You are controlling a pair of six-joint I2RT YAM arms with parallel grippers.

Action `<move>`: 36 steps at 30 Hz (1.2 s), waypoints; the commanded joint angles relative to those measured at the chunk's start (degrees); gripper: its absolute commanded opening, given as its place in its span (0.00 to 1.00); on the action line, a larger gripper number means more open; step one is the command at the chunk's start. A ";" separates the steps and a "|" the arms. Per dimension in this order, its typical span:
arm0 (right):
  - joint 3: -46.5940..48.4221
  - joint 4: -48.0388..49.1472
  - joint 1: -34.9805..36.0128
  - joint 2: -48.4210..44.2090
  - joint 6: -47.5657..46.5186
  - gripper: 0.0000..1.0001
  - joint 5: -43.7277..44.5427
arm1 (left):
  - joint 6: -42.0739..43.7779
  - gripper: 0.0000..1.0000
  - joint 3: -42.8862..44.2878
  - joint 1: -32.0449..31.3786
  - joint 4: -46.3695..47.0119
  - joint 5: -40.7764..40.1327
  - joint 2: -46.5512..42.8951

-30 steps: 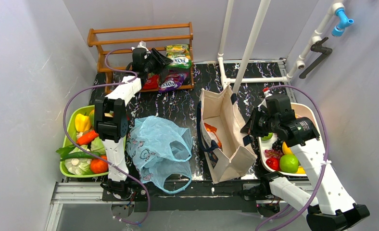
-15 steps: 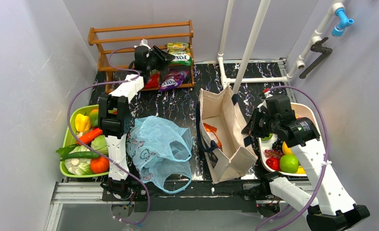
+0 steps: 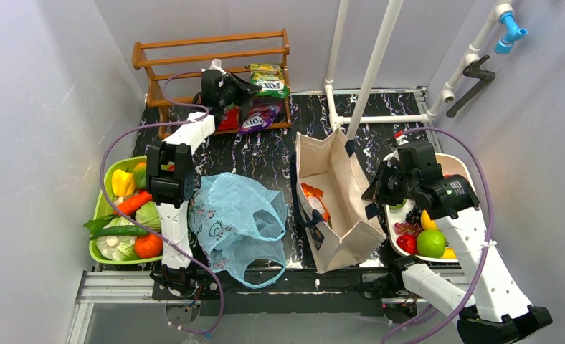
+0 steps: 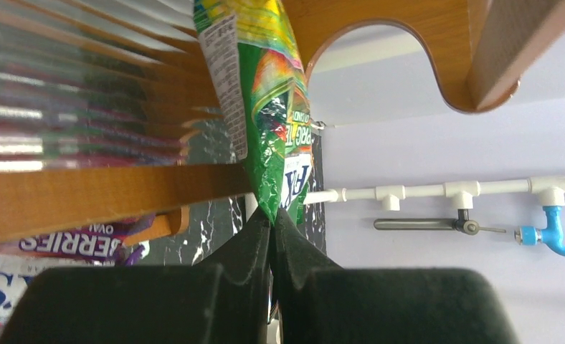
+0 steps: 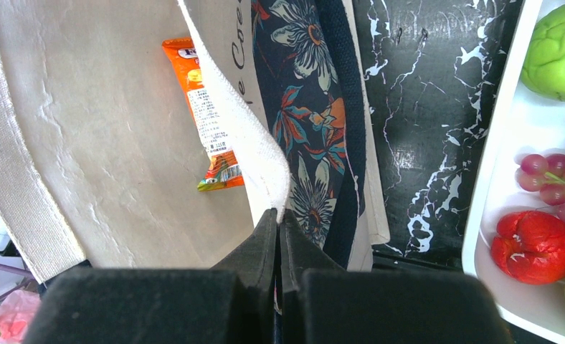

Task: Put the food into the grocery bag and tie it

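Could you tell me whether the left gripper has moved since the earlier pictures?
Yes, slightly. Against the wooden rack, the left gripper has edged farther in, towards the back of the table, and now pinches the green snack packet.

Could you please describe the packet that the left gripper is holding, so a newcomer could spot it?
Find the wooden rack at the table's far edge. At its right end is a snack packet pinched by the left gripper. It is green and yellow; the purple packet sits just nearer.
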 commanded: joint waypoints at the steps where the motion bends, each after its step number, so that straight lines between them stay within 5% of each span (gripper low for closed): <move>1: 3.57 -3.57 -0.09 0.69 -0.94 0.01 1.28 | 0.42 0.00 -3.88 -0.74 1.37 3.07 -10.73; 17: 5.01 -3.94 -0.11 1.76 -0.03 0.01 3.41 | -2.97 0.00 -16.95 -3.02 -0.16 3.79 -37.47; 25: 4.92 -4.00 -0.11 1.89 0.34 0.01 3.49 | 5.34 0.00 -12.15 -9.99 -12.96 0.58 -46.40; 36: 5.01 -4.19 -0.14 2.65 0.26 0.01 3.65 | 9.36 0.00 -12.38 -22.94 -16.68 -1.49 -51.69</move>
